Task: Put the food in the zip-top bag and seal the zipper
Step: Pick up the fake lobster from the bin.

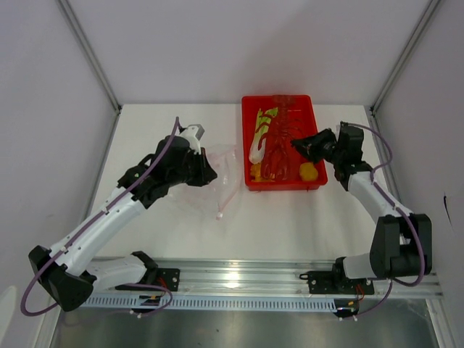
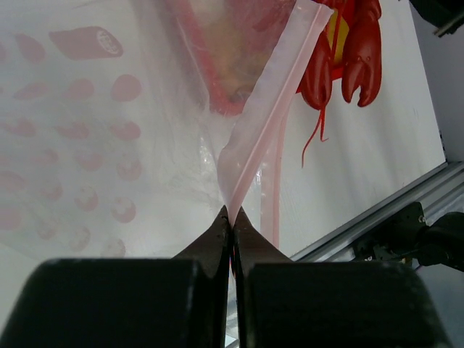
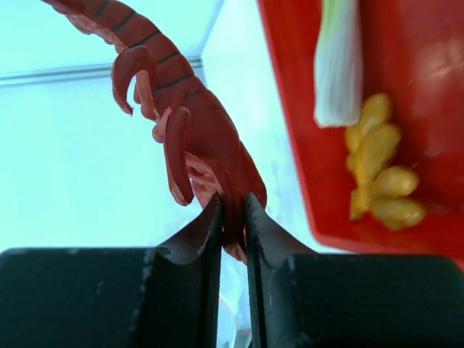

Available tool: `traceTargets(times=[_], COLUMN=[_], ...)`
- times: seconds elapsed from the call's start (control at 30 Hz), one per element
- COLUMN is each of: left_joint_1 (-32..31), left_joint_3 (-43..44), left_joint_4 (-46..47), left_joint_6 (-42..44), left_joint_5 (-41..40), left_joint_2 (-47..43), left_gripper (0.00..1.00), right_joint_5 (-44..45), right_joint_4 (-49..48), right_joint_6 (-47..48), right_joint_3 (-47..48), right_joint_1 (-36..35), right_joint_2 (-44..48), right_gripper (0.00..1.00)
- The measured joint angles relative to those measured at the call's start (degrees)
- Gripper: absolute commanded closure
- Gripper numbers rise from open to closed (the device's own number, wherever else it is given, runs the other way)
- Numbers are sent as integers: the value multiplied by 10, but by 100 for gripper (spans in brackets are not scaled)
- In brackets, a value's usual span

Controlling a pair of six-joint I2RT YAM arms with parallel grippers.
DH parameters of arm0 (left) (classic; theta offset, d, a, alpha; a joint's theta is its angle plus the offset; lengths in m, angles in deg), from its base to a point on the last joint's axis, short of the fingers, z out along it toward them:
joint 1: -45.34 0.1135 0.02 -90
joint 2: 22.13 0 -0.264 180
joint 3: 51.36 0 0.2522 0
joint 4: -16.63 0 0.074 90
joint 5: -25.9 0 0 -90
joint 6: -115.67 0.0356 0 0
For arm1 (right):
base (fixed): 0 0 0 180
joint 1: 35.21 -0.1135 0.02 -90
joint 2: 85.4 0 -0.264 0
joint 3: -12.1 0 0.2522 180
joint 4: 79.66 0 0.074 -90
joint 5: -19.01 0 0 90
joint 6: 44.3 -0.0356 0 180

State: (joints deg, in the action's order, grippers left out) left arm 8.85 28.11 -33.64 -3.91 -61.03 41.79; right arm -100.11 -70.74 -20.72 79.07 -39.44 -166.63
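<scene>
The clear zip-top bag with pale pink dots hangs from my left gripper left of the red tray. My left gripper is shut on its mouth edge; in the left wrist view the pinkish zipper runs up from between my left gripper's closed tips, with the dotted bag to the left. My right gripper is over the tray, shut on the red lobster. In the right wrist view my right gripper pinches the lobster at one end. The green-and-white stalk and yellow pieces lie in the tray.
The red rectangular tray stands at the back centre-right, also in the right wrist view with the stalk and yellow pieces. Lobster claws show in the left wrist view. An aluminium rail runs along the near edge.
</scene>
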Motion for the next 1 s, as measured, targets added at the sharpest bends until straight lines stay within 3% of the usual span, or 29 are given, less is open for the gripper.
traceTargets(times=[0.2, 0.53, 0.73, 1.0], left_joint_1=[0, 0, 0, 0], left_joint_3=[0, -8, -13, -26], left_joint_4=[3, 14, 17, 20], left_joint_6=[-15, -45, -50, -49], left_joint_5=[-10, -31, -31, -31], left_joint_2=[-3, -14, -23, -32], left_gripper=[99, 99, 99, 99], right_joint_5=[24, 118, 185, 281], right_joint_4=[-49, -135, -233, -288], right_joint_6=[-65, -198, -300, -380], right_joint_3=[-89, -194, -178, -137], right_joint_1=[-17, -36, -62, -116], right_joint_2=[58, 78, -11, -129], right_gripper=[100, 100, 100, 100])
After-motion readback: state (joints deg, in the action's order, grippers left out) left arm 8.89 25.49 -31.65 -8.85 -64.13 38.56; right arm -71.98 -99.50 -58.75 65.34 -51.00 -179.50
